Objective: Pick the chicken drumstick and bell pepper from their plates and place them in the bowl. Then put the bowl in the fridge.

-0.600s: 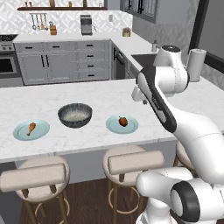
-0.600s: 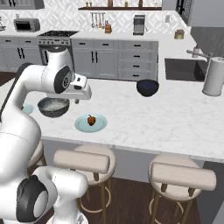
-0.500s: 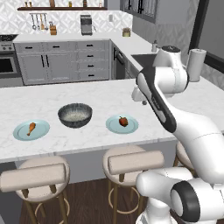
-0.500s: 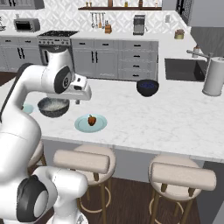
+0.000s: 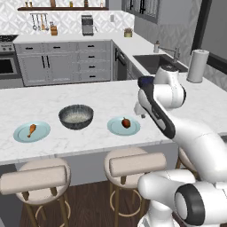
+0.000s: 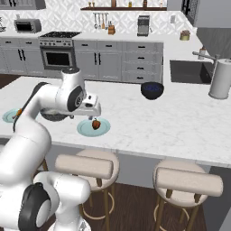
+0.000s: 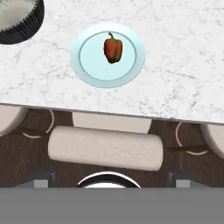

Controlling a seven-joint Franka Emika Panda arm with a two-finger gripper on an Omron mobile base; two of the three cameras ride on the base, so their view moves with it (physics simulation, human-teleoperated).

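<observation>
The red bell pepper (image 5: 126,122) lies on a pale teal plate (image 5: 116,128) near the island's front edge. My gripper (image 5: 141,113) hangs open just above and to the right of it, holding nothing. In the hand view the bell pepper (image 7: 113,49) sits on its plate (image 7: 89,70) far ahead, and my gripper's (image 7: 111,181) tips stand wide apart. The dark speckled bowl (image 5: 76,116) stands left of that plate. Further left, the chicken drumstick (image 5: 32,130) rests on the other plate (image 5: 22,135). From the right, my gripper (image 6: 93,115) hovers over the bell pepper (image 6: 95,123).
A small dark blue bowl (image 6: 152,90) stands on the island near a paper towel roll (image 6: 220,79) and a sink (image 6: 187,70). Padded bar stools (image 5: 133,164) line the island's front edge. Bare marble stretches behind the plates.
My hand has sunk a little toward the pepper's plate. The pepper has shifted slightly on its plate; the drumstick, plates and bowl have not moved.
</observation>
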